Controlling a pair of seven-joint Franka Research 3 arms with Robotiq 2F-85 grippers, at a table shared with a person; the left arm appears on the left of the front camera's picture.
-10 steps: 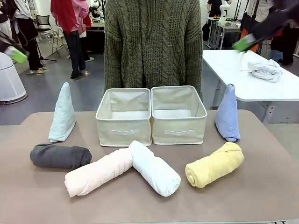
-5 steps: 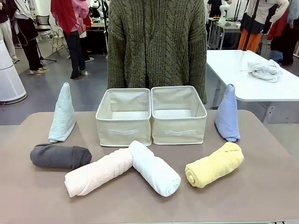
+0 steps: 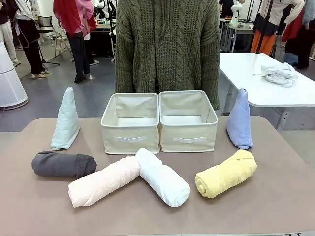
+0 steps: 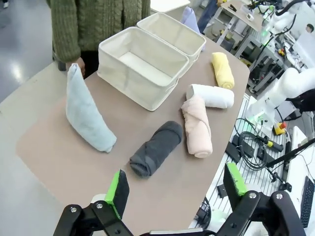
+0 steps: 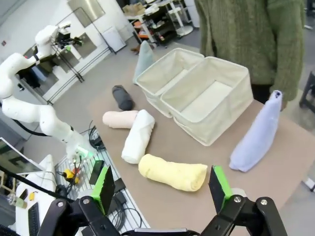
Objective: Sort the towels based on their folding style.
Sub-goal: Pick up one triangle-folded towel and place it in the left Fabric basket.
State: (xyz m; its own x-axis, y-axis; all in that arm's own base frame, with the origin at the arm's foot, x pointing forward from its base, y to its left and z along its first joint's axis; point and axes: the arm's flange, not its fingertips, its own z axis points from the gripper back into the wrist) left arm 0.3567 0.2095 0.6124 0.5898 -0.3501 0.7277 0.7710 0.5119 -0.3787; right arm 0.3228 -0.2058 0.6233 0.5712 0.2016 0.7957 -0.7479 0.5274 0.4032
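Surface: brown with rounded corners, carrying six small terry towels and two fabric bins.
Left bin: beige, open-topped, at the far middle, side by side with and touching the right bin.
Pale teal towel: triangle-folded, standing upright at the far left, near the left bin but apart from it.
Periwinkle blue towel: triangle-folded, upright at the far right, near the right bin.
Dark grey towel: rolled, lying on the near left, in front of the pale teal towel.
Pale pink towel: rolled, lying in front of the left bin, one end touching the white towel.
White towel: rolled, near the middle, angled to form a V with the pink roll.
Yellow towel: rolled, lying on the near right, in front of the periwinkle blue towel.
Left pincer: spread wide, green pads far apart, gripping nothing, raised above the surface's left end.
Right pincer: spread wide, gripping nothing, raised above the right end, far from the yellow roll.
Person: in an olive cable-knit sweater, standing at the far side just behind the bins.
Cloth bundle: white-grey, shapeless, on a white table behind and to the right.
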